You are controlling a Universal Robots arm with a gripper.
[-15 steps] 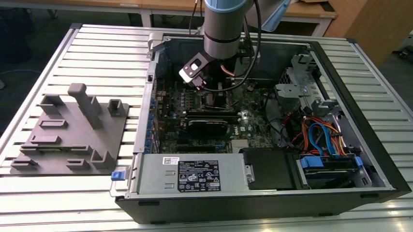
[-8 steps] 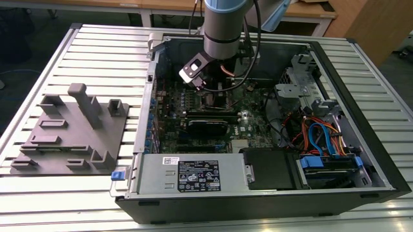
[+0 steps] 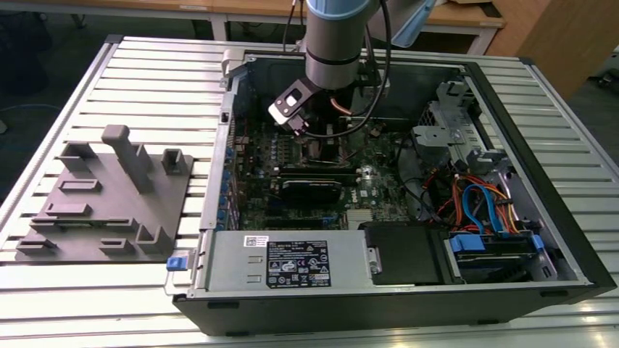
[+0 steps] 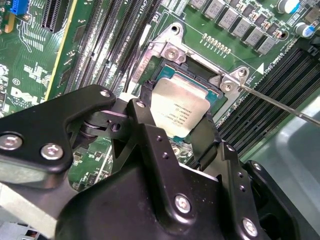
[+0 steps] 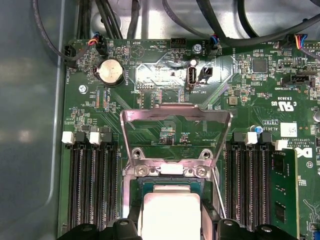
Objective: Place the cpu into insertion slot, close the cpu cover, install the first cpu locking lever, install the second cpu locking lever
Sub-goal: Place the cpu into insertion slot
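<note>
In the upper middle of the exterior view, the arm [image 3: 334,43] reaches down into the open computer case [image 3: 387,312]. In the second wrist view the gripper [image 4: 177,120] is clenched on the cpu [image 4: 181,107], its fingers [image 4: 145,112] pressing two opposite edges, holding it at the insertion slot [image 4: 194,67]. I cannot tell whether it is fully seated. In the first wrist view the cpu cover [image 5: 176,116] stands swung open at the slot's edge.

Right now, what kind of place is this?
Probably a robotics lab or workshop: an open computer case sits on a slatted metal table, and a robot arm reaches in, jaws shut on the cpu.
</note>
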